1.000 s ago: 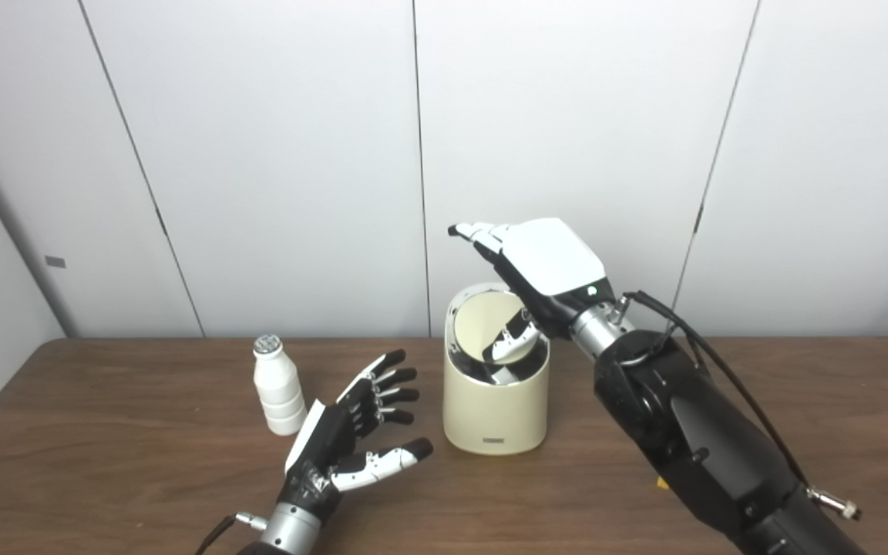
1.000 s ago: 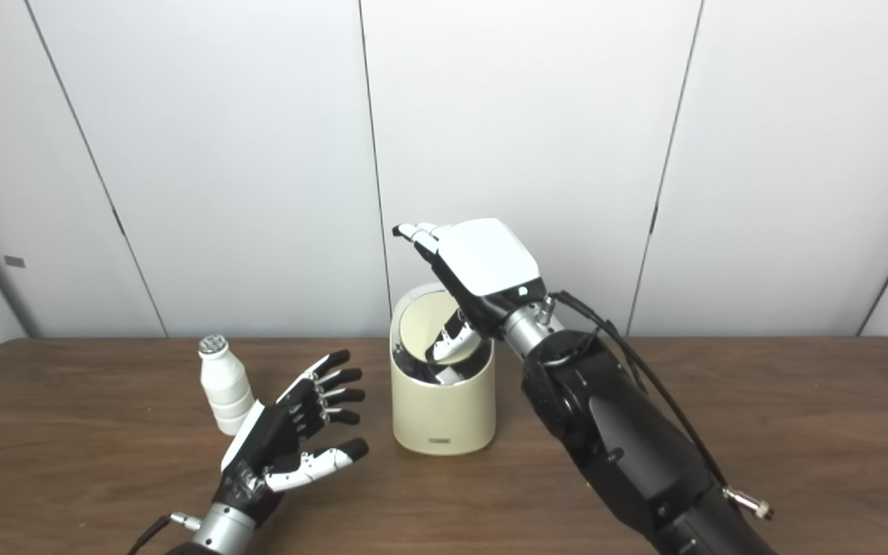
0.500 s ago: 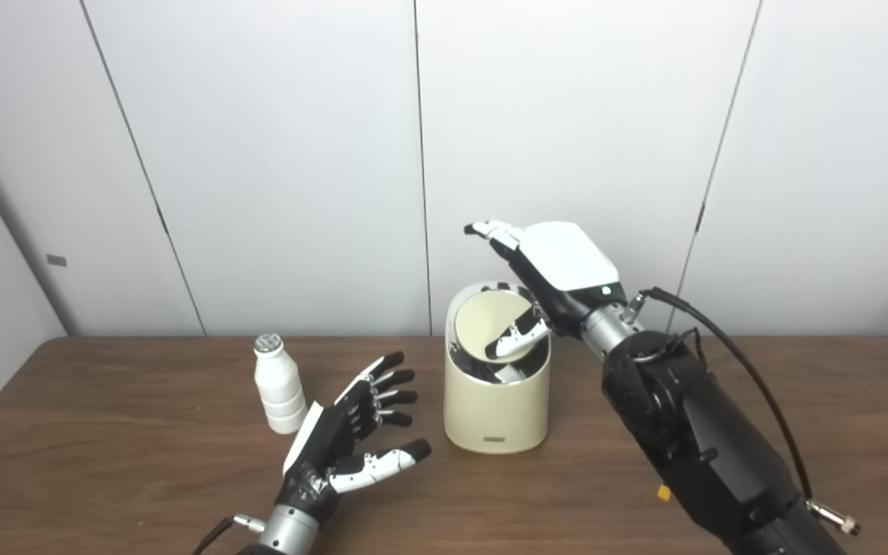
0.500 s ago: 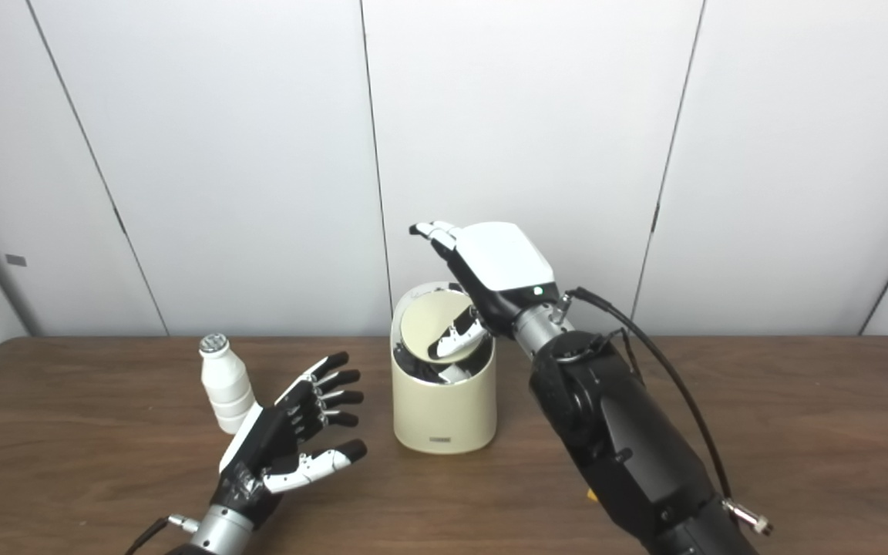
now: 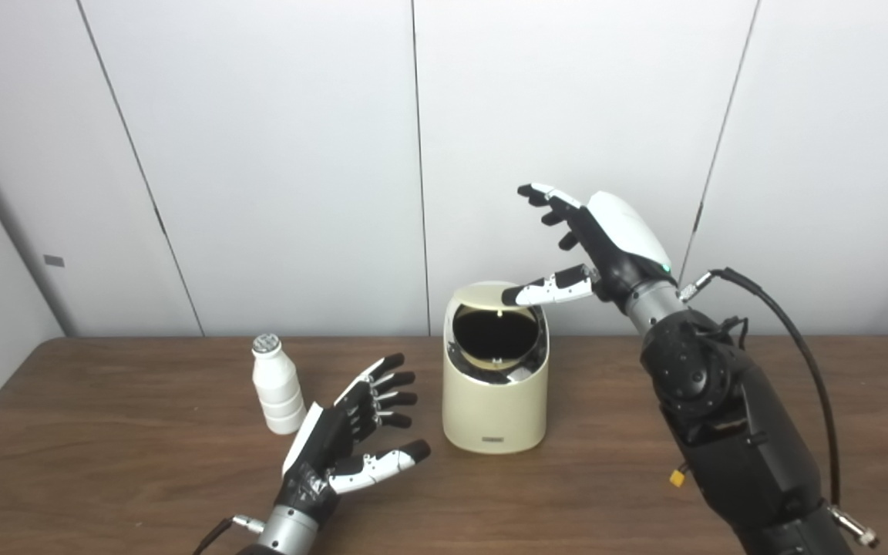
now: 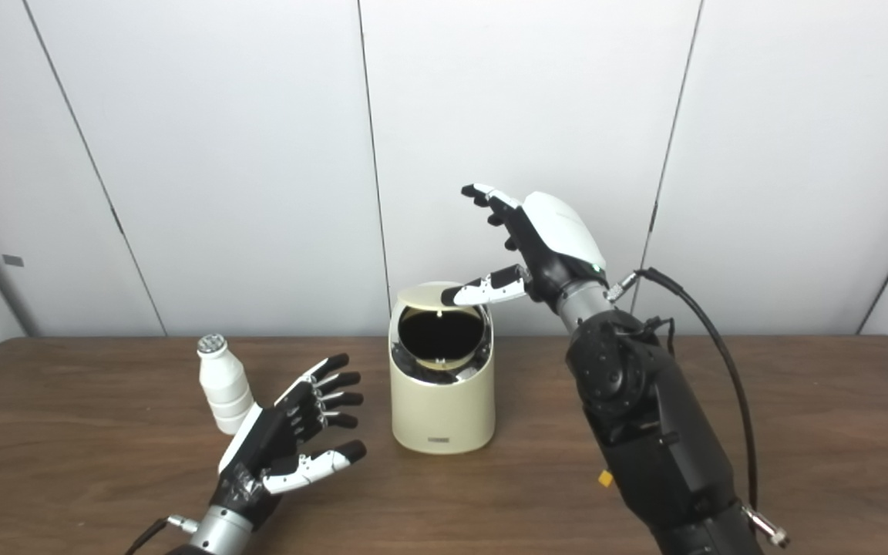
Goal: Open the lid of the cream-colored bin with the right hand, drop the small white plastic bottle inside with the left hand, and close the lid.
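The right hand (image 5: 610, 243) is raised above the cream-colored bin (image 5: 496, 401); its fingers (image 5: 540, 195) are spread and hold nothing, while its thumb tip rests at the raised lid (image 5: 482, 295). The lid stands swung up at the back of the rim, so the dark opening is exposed: the opening step appears complete. The left hand (image 5: 344, 439) hovers over the worktop (image 5: 105, 462) near its front edge, fingers apart and empty. The small white plastic bottle (image 5: 277, 385) stands upright just beside that hand, toward the rear, ungrasped. Remaining, by judgement: grasp the bottle, drop it in, close the lid.
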Available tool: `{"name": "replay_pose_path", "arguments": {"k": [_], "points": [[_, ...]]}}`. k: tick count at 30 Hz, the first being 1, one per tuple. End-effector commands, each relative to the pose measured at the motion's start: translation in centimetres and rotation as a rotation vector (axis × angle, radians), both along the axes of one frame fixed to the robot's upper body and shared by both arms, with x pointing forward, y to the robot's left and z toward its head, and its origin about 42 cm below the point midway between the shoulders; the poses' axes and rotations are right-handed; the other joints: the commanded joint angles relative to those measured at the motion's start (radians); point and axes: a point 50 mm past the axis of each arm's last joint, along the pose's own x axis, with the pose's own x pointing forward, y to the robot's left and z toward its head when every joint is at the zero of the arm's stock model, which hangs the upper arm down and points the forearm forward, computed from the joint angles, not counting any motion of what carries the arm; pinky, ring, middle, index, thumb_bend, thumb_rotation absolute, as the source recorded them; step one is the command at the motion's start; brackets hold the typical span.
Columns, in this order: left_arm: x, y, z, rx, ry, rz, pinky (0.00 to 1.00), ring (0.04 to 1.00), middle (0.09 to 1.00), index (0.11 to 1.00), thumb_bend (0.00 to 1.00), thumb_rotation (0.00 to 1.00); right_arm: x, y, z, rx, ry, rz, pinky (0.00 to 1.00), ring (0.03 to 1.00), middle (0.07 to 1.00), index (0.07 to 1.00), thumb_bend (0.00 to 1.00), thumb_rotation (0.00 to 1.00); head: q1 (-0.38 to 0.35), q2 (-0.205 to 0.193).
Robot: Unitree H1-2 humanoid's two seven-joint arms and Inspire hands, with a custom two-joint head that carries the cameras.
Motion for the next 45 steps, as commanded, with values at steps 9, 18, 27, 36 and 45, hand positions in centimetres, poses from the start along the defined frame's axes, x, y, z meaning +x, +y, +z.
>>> {"name": "replay_pose_path", "arguments": {"k": [9,18,27,36,45], "points": [[0.7,0.1,2.0,-0.003,-0.079,-0.009,0.69,0.785,0.851,0.922,0.75,0.2,-4.2,-4.5,-2.8,0.22,-0.051,-0.057,0.61,0.777,0.833,0.84,0.79,0.2,0.001,0.0],[0.7,0.3,1.9,-0.003,-0.078,-0.005,0.69,0.779,0.85,0.92,0.75,0.2,-6.7,-5.9,-9.0,0.402,0.012,0.001,0.67,0.812,0.838,0.837,0.82,0.16,-0.004,-0.007],[0.4,0.5,2.0,0.002,-0.083,-0.003,0.67,0.772,0.846,0.915,0.75,0.2,-8.9,-5.2,-13.1,0.532,0.007,0.019,0.66,0.776,0.827,0.825,0.82,0.16,-0.004,-0.011],[0.0,0.5,2.1,0.004,-0.079,0.002,0.67,0.775,0.848,0.911,0.76,0.21,-10.4,-4.9,-15.4,0.57,0.031,0.011,0.69,0.772,0.828,0.828,0.82,0.18,0.025,-0.002],[0.1,0.4,1.9,0.011,-0.092,0.012,0.63,0.696,0.775,0.884,0.77,0.18,-10.5,-5.7,-15.9,0.605,0.043,-0.01,0.72,0.805,0.85,0.845,0.82,0.17,0.043,-0.011]]}}
